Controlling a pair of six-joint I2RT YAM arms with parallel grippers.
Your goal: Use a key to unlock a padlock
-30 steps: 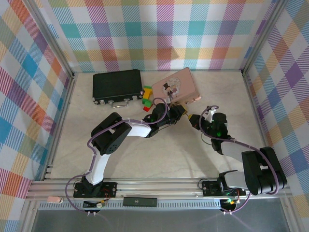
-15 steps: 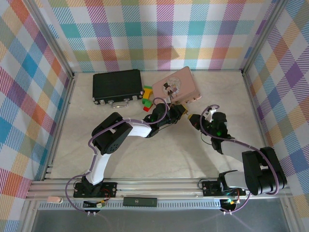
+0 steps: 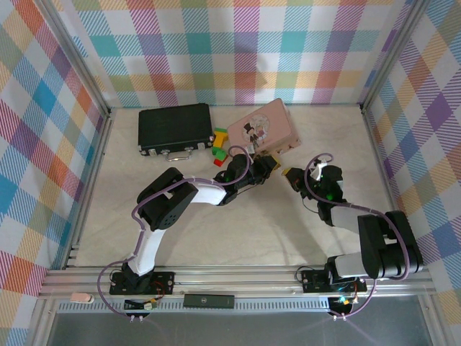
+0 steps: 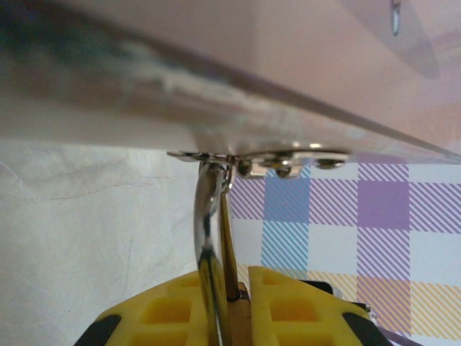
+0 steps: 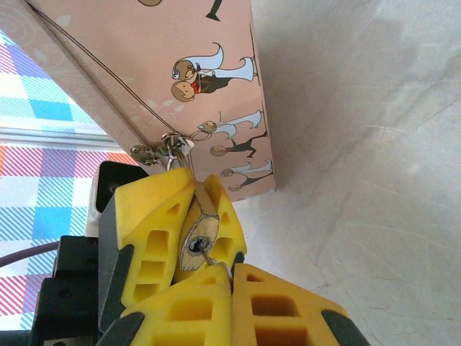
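Marble tabletop point(image 3: 238, 231): one padlock point(image 5: 196, 227), perhaps one key point(image 5: 207, 254).

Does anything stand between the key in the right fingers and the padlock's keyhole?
Nothing visible does. The left gripper clamps the padlock, which hangs from the pink tin, with its keyhole end facing the right gripper. The key runs from the right fingers straight to the keyhole, its tip apparently inside.

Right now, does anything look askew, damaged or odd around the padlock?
Nothing broken or spilled. The pink tin box lies skewed to the back wall, its hasp turned toward the near side. The padlock hangs from that hasp, pinched by the left gripper, while the right gripper is shut on the key in its keyhole.
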